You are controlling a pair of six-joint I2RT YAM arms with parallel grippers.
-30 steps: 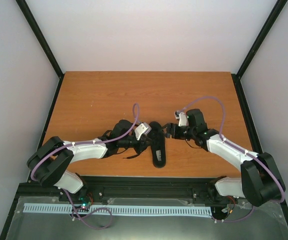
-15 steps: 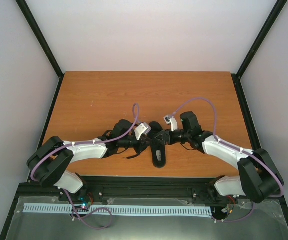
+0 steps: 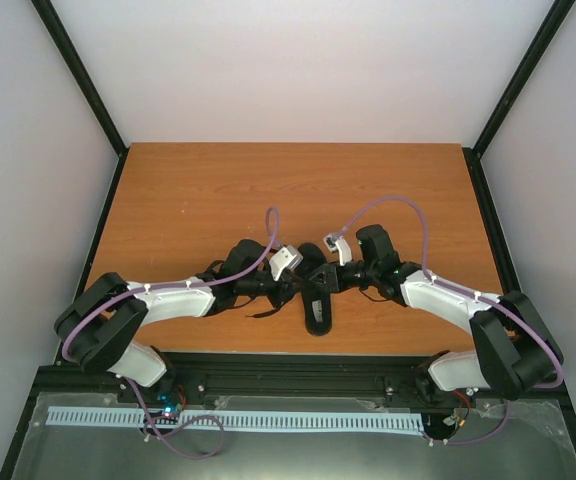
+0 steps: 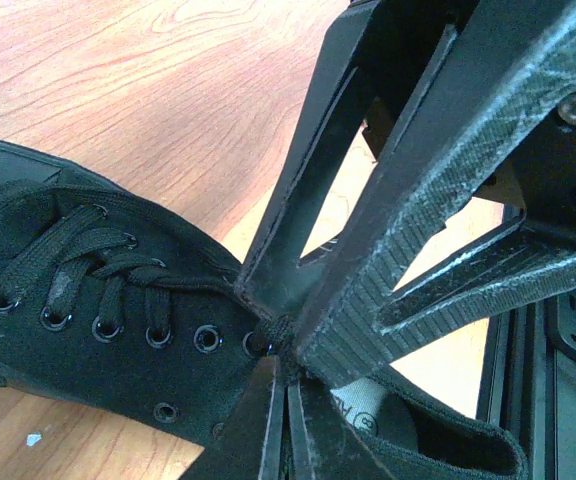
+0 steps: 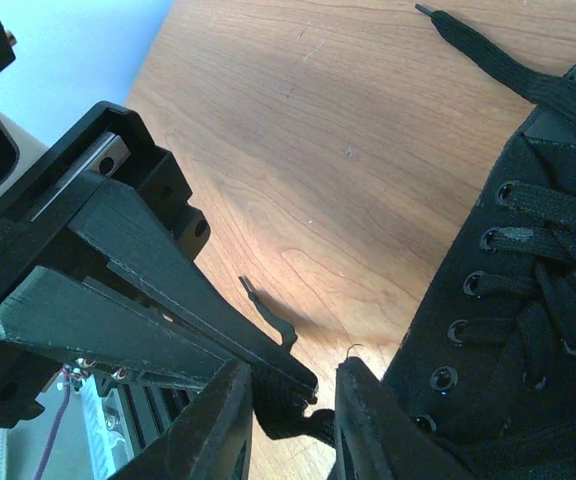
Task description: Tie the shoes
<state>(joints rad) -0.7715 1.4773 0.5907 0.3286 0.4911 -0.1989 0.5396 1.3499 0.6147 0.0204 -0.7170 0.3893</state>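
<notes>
A: Where's the shoe point(image 3: 317, 303)?

B: On the wooden table point(image 3: 218, 190), near its front edge and about midway across. It sits right between the two arms, and both claws are up against it.

A: Start with the left claw point(image 4: 286, 352). How wide is it?

B: No gap that I can see. In its own wrist camera the fingers point(image 4: 388, 260) come together to a point at the top of the lacing. They are pinched on a short bit of lace point(image 4: 274, 332) just beside the last eyelet point(image 4: 207, 338). The tips are touching the black upper there.

A: And the right claw point(image 5: 290, 405)?

B: Its fingers point(image 5: 223, 420) stand a little apart. A dark lace end point(image 5: 286, 420) sits in the narrow gap, with its thin tip curling up over the wood. It's close beside the eyelet side of the shoe. I can't tell whether the fingers are really squeezing the lace end or just standing either side of it.

A: Any lace lying free?

B: One strand point(image 5: 528, 80) runs off the shoe and lies flat on the table.
</notes>
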